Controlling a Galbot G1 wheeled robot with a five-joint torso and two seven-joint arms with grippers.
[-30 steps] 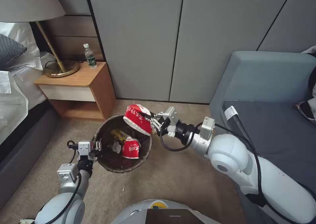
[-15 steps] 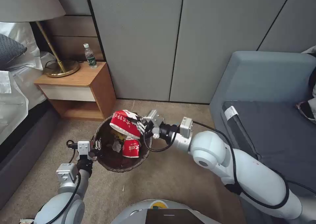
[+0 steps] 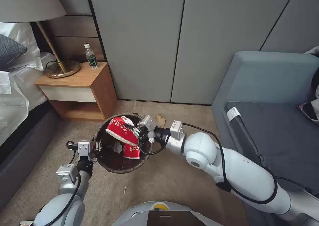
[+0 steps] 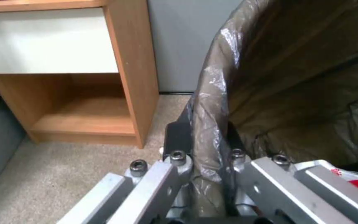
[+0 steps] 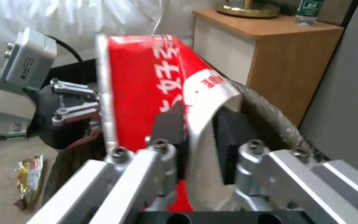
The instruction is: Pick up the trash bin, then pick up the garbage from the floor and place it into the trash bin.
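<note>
The trash bin (image 3: 114, 168), lined with a crinkled brown bag (image 4: 295, 93), hangs just above the carpet. My left gripper (image 3: 96, 149) is shut on its left rim, and in the left wrist view the left gripper (image 4: 204, 138) clamps the bag-covered edge. My right gripper (image 3: 134, 130) is opening on a crushed red-and-white packet (image 3: 120, 129) held over the bin's mouth; the packet (image 5: 146, 93) sits between the right gripper's (image 5: 195, 137) fingers. Inside the bin lie another red packet (image 3: 132, 151) and a white tissue wad (image 3: 116, 148). A yellow wrapper (image 5: 29, 180) lies on the floor.
A wooden nightstand (image 3: 79, 86) with a lamp and a water bottle (image 3: 90, 56) stands behind the bin on the left, beside a bed (image 3: 13, 96). A grey sofa (image 3: 272, 96) fills the right. A tan scrap (image 3: 160, 120) lies on the carpet behind my right wrist.
My right gripper has carried the red-and-white packet left and slightly down, from beside the bin's right rim to over its opening. The left gripper and bin have barely moved.
</note>
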